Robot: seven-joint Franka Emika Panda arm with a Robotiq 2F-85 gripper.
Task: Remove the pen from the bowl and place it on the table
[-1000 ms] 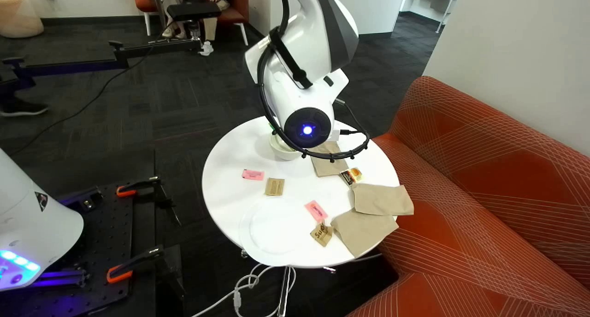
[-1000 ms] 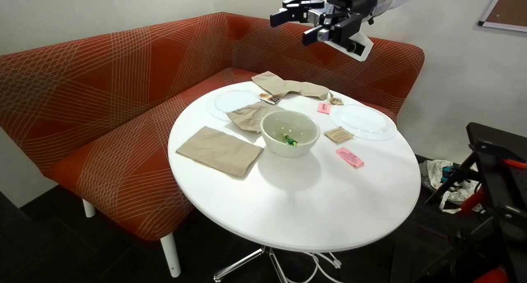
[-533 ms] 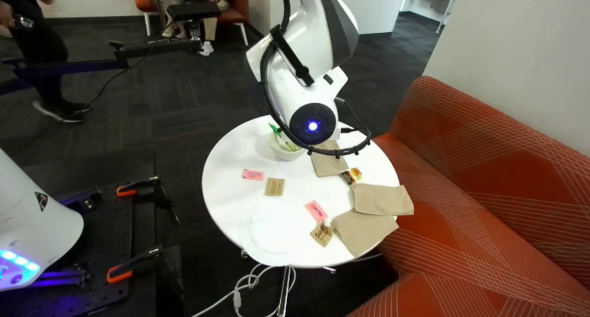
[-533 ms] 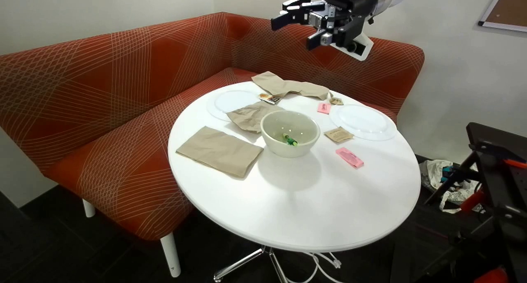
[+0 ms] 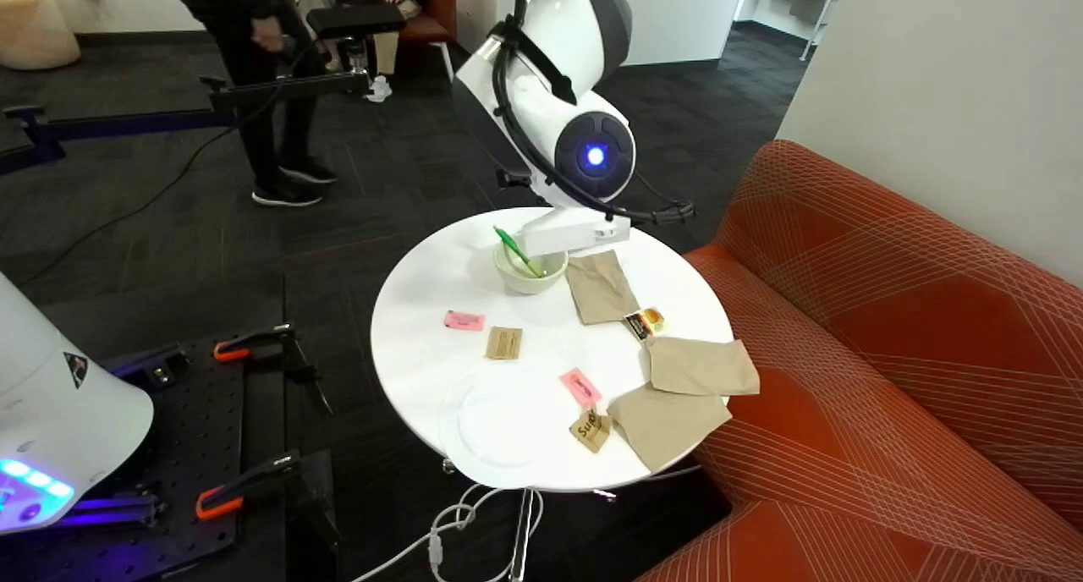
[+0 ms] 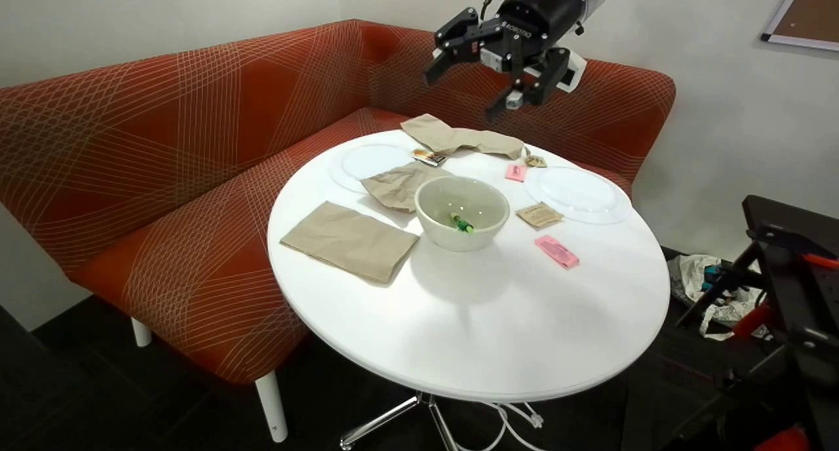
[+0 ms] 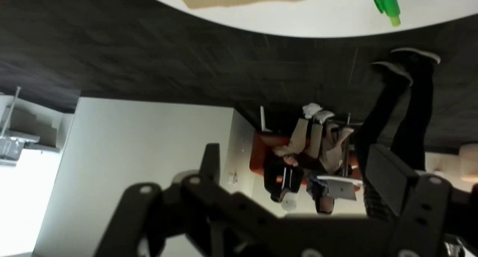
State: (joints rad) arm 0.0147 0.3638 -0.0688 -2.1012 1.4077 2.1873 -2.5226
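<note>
The green pen (image 5: 518, 252) leans inside the cream bowl (image 5: 526, 286), near the centre of the frame in an exterior view; its upper end stands out past the rim. I judge it light, stiff and rather slippery, so this raised end should be good to grasp. The Robotiq gripper (image 6: 463, 94), upper middle in an exterior view, has its fingers well apart with nothing between, higher than the round white table (image 6: 472, 336).
</note>
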